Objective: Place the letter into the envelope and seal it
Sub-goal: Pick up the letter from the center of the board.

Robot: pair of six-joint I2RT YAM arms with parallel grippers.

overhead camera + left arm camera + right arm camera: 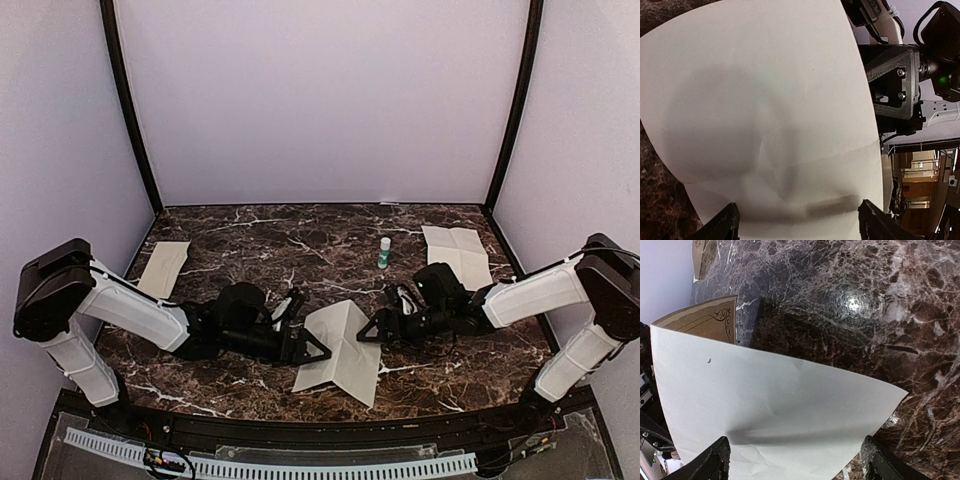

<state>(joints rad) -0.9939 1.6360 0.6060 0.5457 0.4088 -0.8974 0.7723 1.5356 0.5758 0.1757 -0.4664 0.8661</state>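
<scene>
**Fig. Letter (340,345) at the middle of the counter's (260,235) near edge, between my left tool (318,350) and right tool (368,332), both open.**
Thin, light and limp, likely slippery; I would pinch a raised edge. The envelope (163,268) lies farther back, by the left edge.

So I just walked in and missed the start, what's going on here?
Both arms are at the letter in the middle of the table. The left gripper and right gripper sit at opposite edges with jaws open, and the sheet is bowed up, not flat. The envelope lies untouched at the far left.
</scene>
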